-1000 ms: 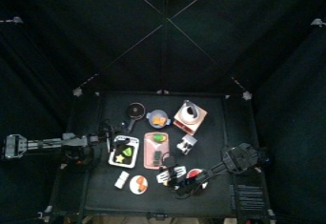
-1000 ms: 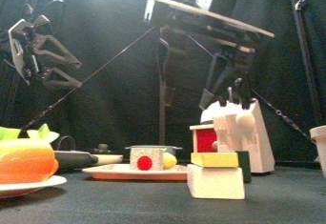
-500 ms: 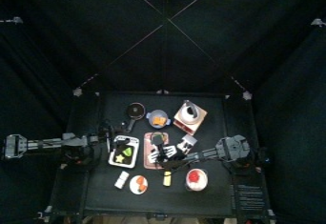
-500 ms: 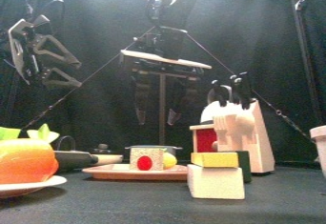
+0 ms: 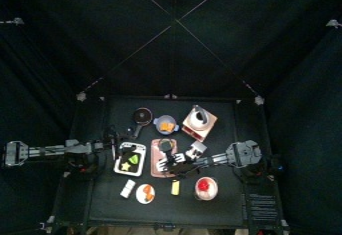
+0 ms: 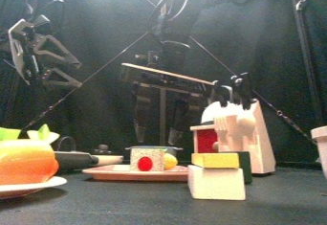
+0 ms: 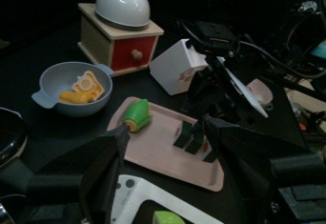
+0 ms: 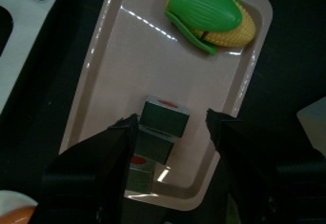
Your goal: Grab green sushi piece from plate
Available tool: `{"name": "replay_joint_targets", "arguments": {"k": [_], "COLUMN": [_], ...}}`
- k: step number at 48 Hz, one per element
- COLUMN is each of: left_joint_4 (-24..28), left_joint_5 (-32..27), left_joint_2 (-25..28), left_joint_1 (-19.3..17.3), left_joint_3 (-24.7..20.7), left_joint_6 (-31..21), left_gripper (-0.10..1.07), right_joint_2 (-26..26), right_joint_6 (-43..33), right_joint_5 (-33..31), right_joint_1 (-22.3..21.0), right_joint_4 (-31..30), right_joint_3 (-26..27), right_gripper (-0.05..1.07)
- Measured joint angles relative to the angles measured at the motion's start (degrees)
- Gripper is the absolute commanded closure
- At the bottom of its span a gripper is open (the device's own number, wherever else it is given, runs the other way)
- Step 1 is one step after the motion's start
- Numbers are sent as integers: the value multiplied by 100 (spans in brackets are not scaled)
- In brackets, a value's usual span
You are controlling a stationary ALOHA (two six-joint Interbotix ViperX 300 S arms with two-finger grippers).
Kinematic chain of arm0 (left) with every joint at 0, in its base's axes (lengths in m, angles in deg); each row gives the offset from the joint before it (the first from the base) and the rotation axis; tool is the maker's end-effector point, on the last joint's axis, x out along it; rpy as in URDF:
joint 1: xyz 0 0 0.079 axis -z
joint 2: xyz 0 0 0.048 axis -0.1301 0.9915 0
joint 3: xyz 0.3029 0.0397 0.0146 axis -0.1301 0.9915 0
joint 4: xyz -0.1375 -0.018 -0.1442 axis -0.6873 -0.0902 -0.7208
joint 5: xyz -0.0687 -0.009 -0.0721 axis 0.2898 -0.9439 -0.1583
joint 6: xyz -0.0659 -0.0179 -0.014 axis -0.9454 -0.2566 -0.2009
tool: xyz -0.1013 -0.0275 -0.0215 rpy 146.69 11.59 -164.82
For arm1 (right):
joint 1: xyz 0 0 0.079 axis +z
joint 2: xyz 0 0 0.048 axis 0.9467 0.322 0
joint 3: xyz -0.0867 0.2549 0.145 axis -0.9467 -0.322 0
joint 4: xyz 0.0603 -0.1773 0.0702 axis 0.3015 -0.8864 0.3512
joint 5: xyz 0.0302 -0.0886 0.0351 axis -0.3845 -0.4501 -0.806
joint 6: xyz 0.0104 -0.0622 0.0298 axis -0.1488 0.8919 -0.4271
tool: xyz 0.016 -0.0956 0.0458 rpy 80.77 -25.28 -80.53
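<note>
Over the long salmon-pink rectangular plate (image 8: 166,94) hangs the right claw (image 8: 169,137), its two black jaws spread wide apart and holding nothing. In the right wrist view the small bright-green toy corn with a yellow side (image 8: 211,16) lies at one end of the plate, well beyond the jaw tips, while a small row of dark-green blocks (image 8: 159,144) sits directly between the jaws at the plate's other end. From above, the right arm reaches in from the right so that the right claw (image 5: 171,160) sits over the near half of the plate (image 5: 163,168), and the toy corn at the plate's far end is mostly hidden under the claw's camera.

In the left wrist view the toy corn rests on the plate (image 7: 159,147) with the dark blocks (image 7: 189,138) apart from it, under the right claw (image 7: 199,107).

Left of the plate, the left claw (image 5: 100,159) hangs above the table beside a white square dish with a dark rim (image 5: 128,159); whether its jaws are apart or together cannot be told.
</note>
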Motion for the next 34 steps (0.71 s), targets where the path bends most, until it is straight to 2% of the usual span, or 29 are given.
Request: {"name": "replay_joint_targets", "arguments": {"k": [13, 34], "left_joint_4": [0, 0], "left_joint_5": [0, 0], "left_joint_2": [-9, -9], "left_joint_1": [0, 0], "left_joint_3": [0, 0], "left_joint_6": [0, 0], "left_gripper": [1, 1], "right_joint_2": [53, 211], "right_joint_6": [0, 0], "right_joint_5": [387, 439], "right_joint_1": [-123, -202], "right_joint_4": [26, 220], "right_joint_3": [-97, -105], "right_gripper": [11, 12]}}
